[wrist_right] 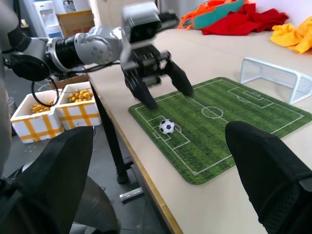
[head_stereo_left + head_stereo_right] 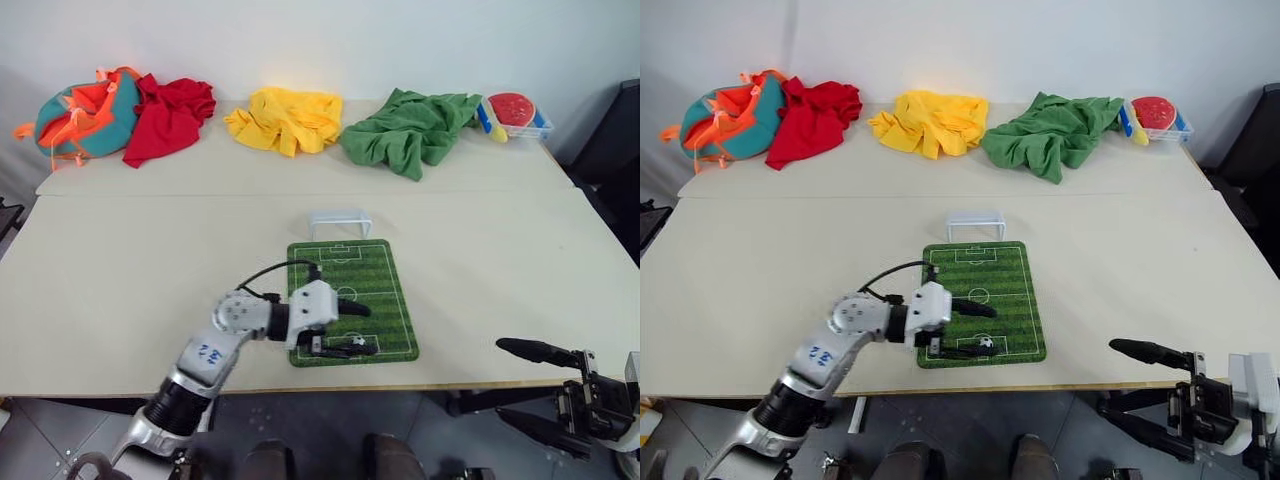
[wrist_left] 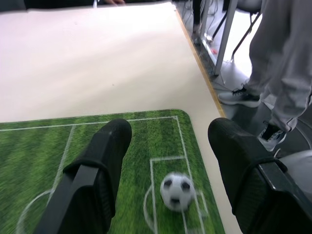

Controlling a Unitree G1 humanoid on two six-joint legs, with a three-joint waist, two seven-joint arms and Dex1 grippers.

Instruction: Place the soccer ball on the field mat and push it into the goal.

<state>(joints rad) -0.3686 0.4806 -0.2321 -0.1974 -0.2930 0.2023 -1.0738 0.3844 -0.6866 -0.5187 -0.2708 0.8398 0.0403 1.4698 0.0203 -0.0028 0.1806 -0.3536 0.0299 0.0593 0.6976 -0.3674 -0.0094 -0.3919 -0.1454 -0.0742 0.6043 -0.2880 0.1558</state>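
Soccer ball (image 1: 166,126) on field mat (image 1: 243,122) — left gripper (image 1: 163,87) above (jaws apart)

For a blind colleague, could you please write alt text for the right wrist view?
The soccer ball lies on the field mat near its close end, free between the left gripper's open fingers above it. The white goal stands at the far end, colored cloths behind.

One soccer ball (image 1: 166,126), one goal (image 2: 340,222), one field mat (image 2: 375,275), three cloths (image 2: 285,120)
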